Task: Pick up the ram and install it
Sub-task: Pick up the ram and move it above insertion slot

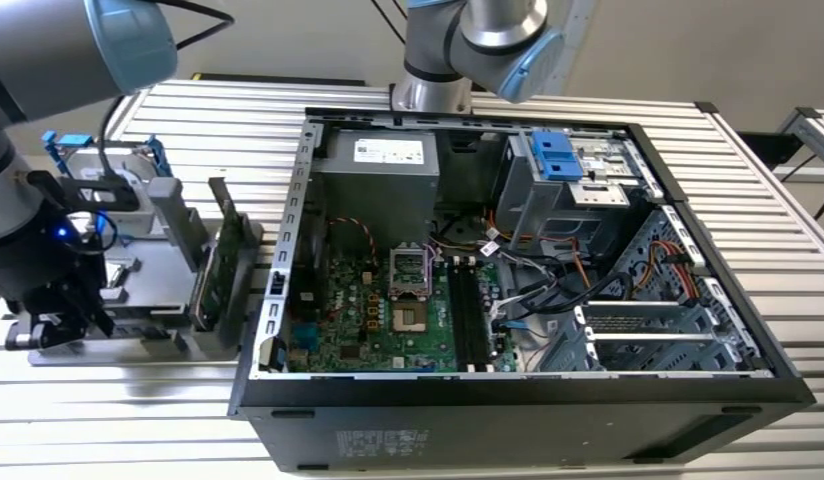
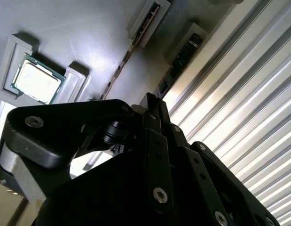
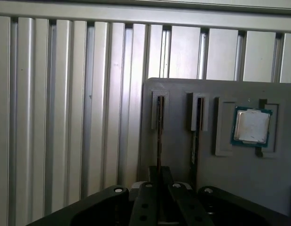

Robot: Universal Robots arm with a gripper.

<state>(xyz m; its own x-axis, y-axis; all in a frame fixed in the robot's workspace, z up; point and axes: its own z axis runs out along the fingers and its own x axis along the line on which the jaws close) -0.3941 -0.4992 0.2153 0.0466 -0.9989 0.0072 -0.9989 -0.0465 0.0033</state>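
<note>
The ram (image 3: 159, 141) is a thin dark stick standing edge-on in a slot of the grey holder block (image 3: 178, 155); in the second wrist view the ram (image 2: 121, 66) runs into the black fingers. My gripper (image 3: 159, 186) straddles its near end, jaws drawn in against both faces, and the stick still sits in its slot. In the second wrist view the gripper (image 2: 152, 106) tips meet over the stick. In the exterior view the gripper (image 1: 59, 320) is down at the holder block (image 1: 145, 290), at the exterior view's left of the open computer case (image 1: 519, 390).
A second thin stick (image 3: 196, 141) stands in the neighbouring slot, with a processor chip (image 3: 251, 126) in a pocket beyond it. An upright green card (image 1: 212, 270) and a silver drive with blue rails (image 1: 105, 165) share the holder. Inside the case are the motherboard's long memory slots (image 1: 468, 310).
</note>
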